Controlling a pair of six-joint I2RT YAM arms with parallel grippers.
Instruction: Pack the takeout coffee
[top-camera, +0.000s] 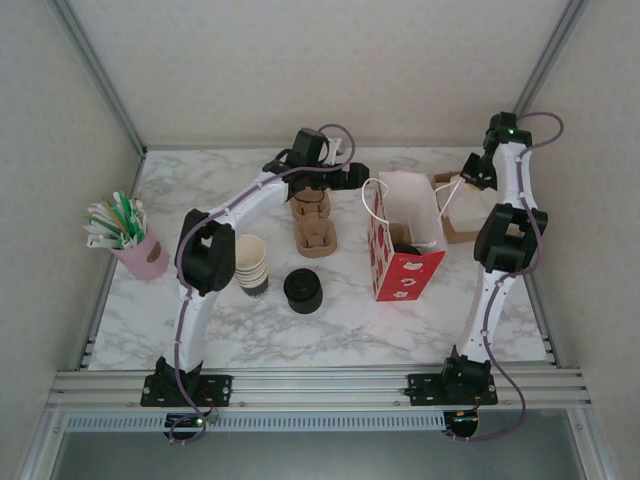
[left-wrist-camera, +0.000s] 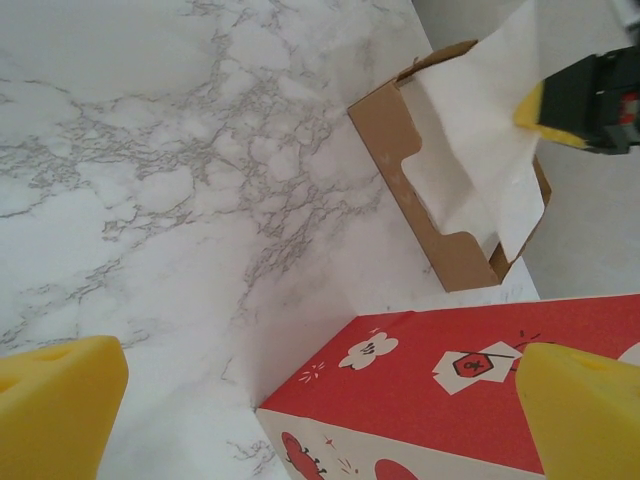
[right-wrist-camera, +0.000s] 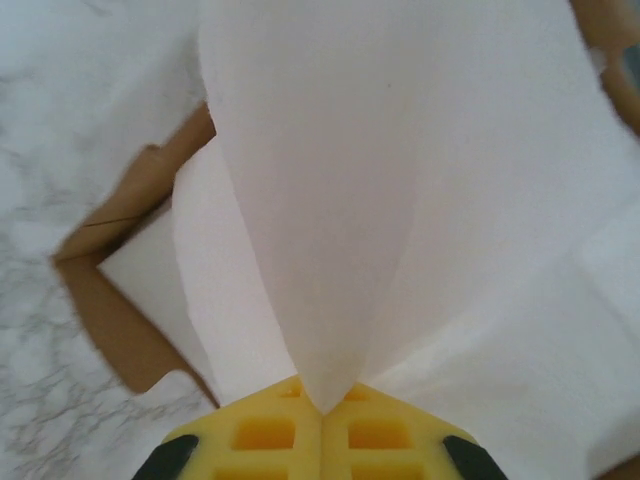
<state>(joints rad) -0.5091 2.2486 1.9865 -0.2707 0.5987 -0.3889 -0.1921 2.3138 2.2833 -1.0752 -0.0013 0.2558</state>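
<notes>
Yellow waffled right fingers (right-wrist-camera: 265, 437) clamped on thin white napkin (right-wrist-camera: 320, 200), left fingers (left-wrist-camera: 55, 400) apart, boxy red bag (left-wrist-camera: 450, 395)

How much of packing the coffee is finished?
Looks mostly done: a dark lidded cup, seemingly the coffee, already sits inside the red bag. Right now the right hand is pinching a white napkin from the brown box. Left: the napkin probably goes in the bag.
</notes>
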